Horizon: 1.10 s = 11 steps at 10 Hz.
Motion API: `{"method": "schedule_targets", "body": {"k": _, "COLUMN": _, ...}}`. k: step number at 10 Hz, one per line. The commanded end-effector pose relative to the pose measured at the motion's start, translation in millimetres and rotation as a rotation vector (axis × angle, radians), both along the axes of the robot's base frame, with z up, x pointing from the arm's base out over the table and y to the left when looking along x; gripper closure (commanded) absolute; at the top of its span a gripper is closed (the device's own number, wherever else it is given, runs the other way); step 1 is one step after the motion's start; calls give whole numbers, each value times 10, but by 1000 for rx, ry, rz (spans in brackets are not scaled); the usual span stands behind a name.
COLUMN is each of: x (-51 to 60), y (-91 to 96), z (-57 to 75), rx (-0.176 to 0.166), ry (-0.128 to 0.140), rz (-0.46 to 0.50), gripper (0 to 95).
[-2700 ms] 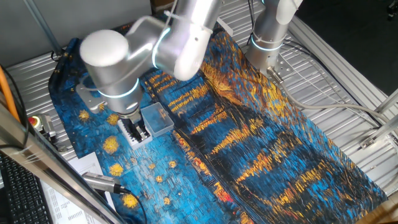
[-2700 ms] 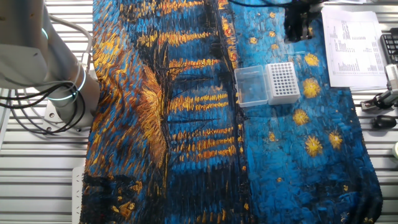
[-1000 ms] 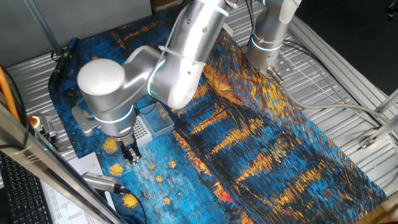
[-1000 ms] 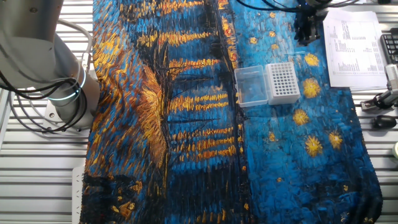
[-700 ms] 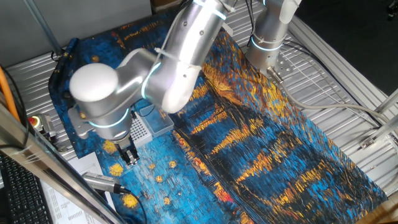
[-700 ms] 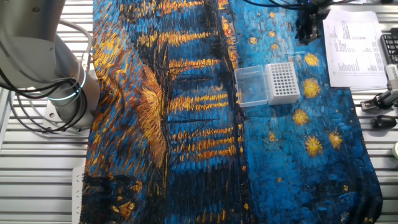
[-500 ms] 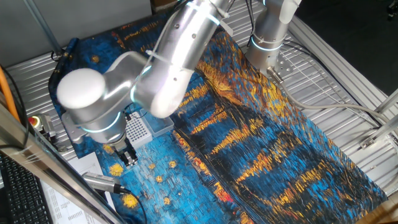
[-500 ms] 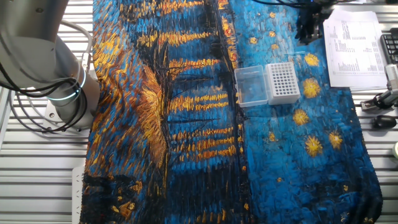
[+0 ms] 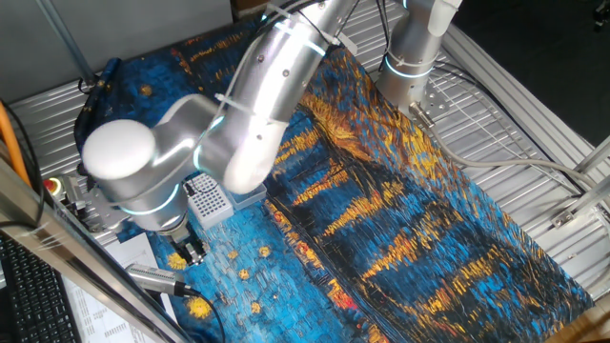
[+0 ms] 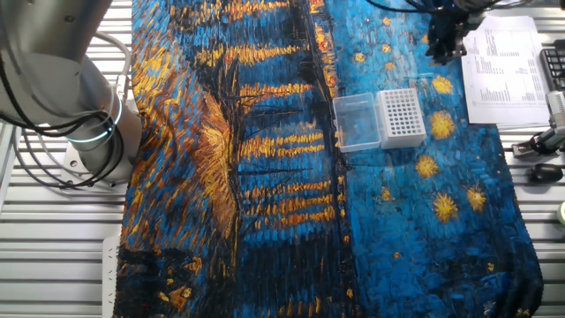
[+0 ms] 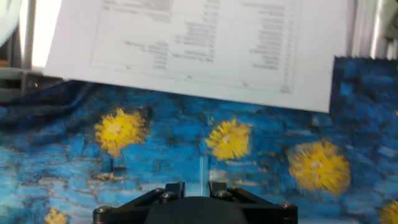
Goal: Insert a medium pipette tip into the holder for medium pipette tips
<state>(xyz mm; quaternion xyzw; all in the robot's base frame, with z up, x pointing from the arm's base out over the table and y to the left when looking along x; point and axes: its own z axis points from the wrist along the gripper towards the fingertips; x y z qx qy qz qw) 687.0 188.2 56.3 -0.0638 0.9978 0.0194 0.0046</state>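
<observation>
The holder for medium pipette tips (image 9: 208, 198) is a small white block with a grid of dark holes; it also shows in the other fixed view (image 10: 402, 117). My gripper (image 9: 193, 252) hangs low over the blue cloth, past the holder on the paper side (image 10: 444, 42). In the hand view my gripper (image 11: 196, 186) has its fingers (image 11: 171, 190) a narrow gap apart. A thin clear pipette tip (image 11: 203, 167) rises out of that gap, close to the right finger. I cannot tell whether it is gripped or lies on the cloth.
A clear plastic box (image 10: 357, 122) sits against the holder. A printed sheet (image 10: 503, 66) lies at the cloth's edge, just beyond the gripper (image 11: 199, 43). A metal camera is mounted near the table's front. The painted cloth (image 10: 265, 177) covers the table.
My gripper has moved from over the holder away toward the printed sheet and sits lower over the cloth. The holder and the clear box have not moved.
</observation>
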Motion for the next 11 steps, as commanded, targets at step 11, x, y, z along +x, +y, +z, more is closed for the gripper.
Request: {"method": "schedule_targets", "body": {"k": 11, "x": 8, "y": -30, "z": -211, "rx": -14, "ry": -47, "rz": -47, "gripper": 760}}
